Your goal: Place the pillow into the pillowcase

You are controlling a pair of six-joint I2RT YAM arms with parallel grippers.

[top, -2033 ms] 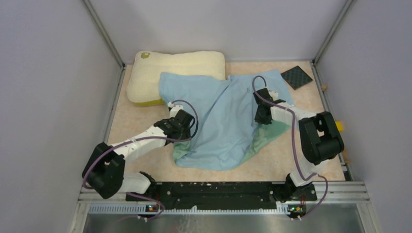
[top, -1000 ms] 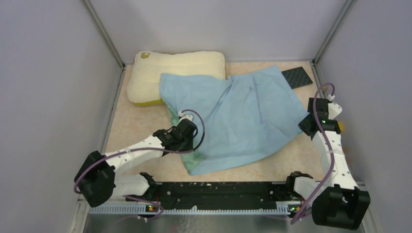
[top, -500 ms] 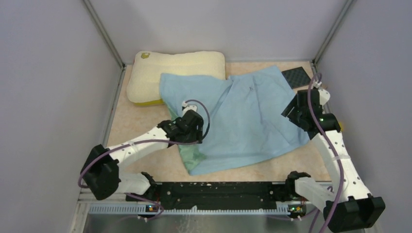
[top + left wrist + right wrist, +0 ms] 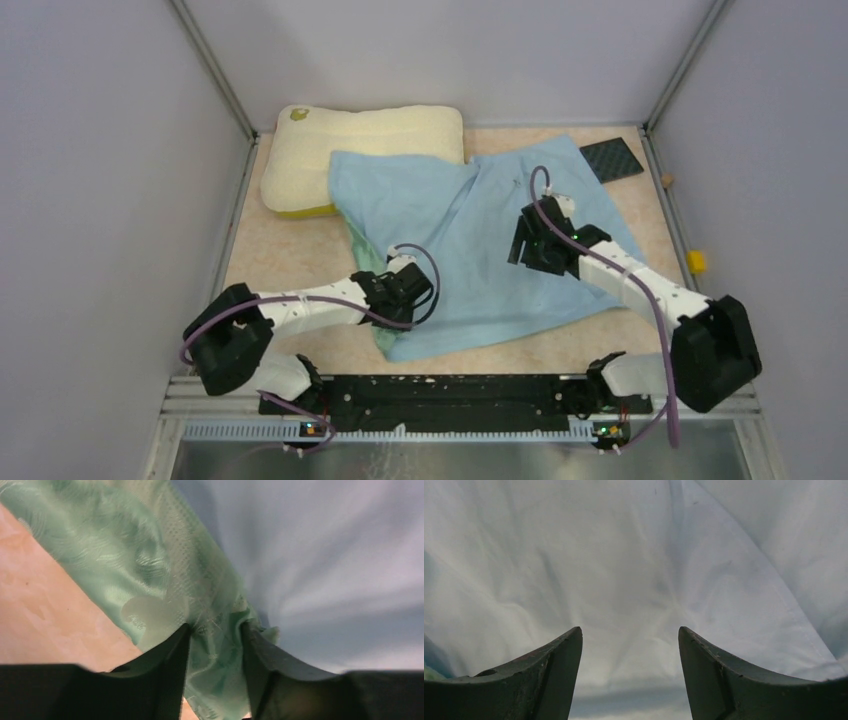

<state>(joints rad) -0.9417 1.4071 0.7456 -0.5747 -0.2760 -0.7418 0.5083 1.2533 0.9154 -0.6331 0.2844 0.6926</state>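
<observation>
Pillow (image 4: 360,150) is lying beyond the left claw (image 4: 215,627), its near corner overlapped by the pillowcase (image 4: 470,270). The left claw is still partly open around the pillowcase's green fold (blue side facing up). Further right, the right claw (image 4: 630,630) is hanging wide open over the blue cloth.

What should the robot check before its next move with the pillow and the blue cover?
1. Left fingers around the green edge of the pillowcase: ok, fabric sits between them.
2. That grip tight: not ok, the fingers are still partly open.
3. Right fingers free: ok, open above the pillowcase, holding nothing.
4. Pillowcase mouth held open: not ok, it lies flat.
5. Pillow inside: not ok, it lies outside, one corner under the pillowcase.
</observation>
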